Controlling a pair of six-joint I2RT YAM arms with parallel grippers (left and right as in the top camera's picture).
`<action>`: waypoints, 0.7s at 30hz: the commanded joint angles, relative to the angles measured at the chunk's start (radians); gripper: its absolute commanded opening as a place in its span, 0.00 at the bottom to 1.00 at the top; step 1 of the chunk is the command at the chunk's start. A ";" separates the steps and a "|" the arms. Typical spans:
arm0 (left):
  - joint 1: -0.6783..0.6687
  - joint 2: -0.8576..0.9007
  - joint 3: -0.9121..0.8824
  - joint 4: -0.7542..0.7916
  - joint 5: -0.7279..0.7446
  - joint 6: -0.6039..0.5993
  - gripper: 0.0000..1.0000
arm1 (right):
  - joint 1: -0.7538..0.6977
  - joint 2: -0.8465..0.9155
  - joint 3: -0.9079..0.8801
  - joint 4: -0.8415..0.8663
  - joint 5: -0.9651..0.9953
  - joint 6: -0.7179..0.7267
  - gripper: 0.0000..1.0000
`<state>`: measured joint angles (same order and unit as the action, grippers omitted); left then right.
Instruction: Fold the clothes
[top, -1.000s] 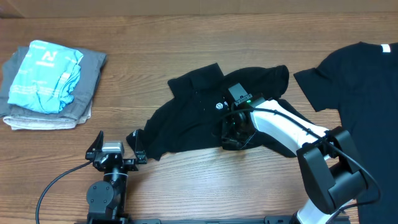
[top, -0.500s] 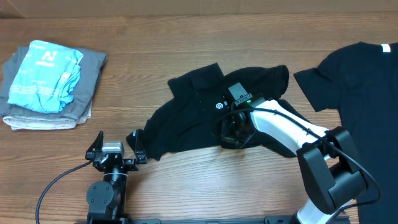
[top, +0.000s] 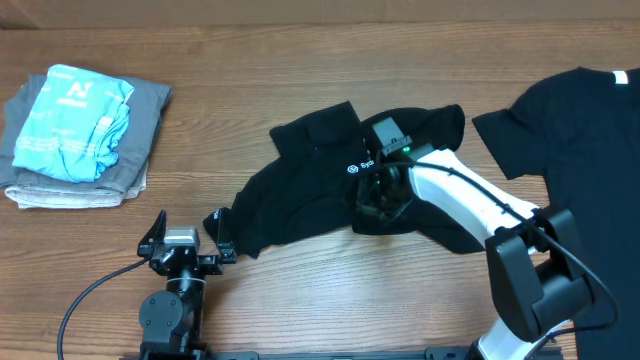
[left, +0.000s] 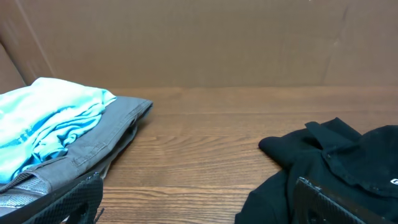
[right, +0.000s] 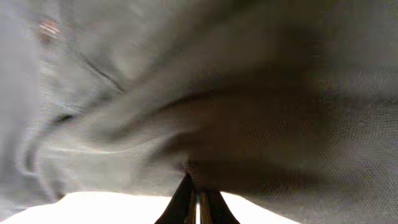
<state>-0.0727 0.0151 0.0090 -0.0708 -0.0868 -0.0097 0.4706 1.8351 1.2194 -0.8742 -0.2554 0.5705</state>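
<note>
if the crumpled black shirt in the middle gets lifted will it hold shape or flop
Probably flop: the black shirt lies crumpled in soft folds. It likely drapes from wherever the right gripper pinches it, and the rest would probably drag on the table.

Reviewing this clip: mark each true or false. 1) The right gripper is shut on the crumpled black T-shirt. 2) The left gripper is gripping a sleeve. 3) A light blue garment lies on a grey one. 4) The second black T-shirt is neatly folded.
1) The right gripper is shut on the crumpled black T-shirt. True.
2) The left gripper is gripping a sleeve. False: it is open and holds nothing.
3) A light blue garment lies on a grey garment. True.
4) The second black T-shirt is neatly folded. False: it lies spread out at the table's right, partly out of frame.
</note>
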 joint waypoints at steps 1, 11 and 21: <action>-0.008 -0.010 -0.004 0.002 0.002 -0.016 1.00 | -0.008 -0.021 0.058 0.018 -0.008 -0.020 0.04; -0.008 -0.010 -0.004 0.002 0.002 -0.016 1.00 | -0.008 -0.021 0.049 0.084 0.156 -0.021 0.04; -0.008 -0.010 -0.004 0.002 0.002 -0.016 1.00 | -0.008 0.005 0.043 0.100 0.176 -0.021 0.27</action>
<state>-0.0727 0.0151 0.0090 -0.0708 -0.0868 -0.0097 0.4656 1.8355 1.2514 -0.7799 -0.1081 0.5541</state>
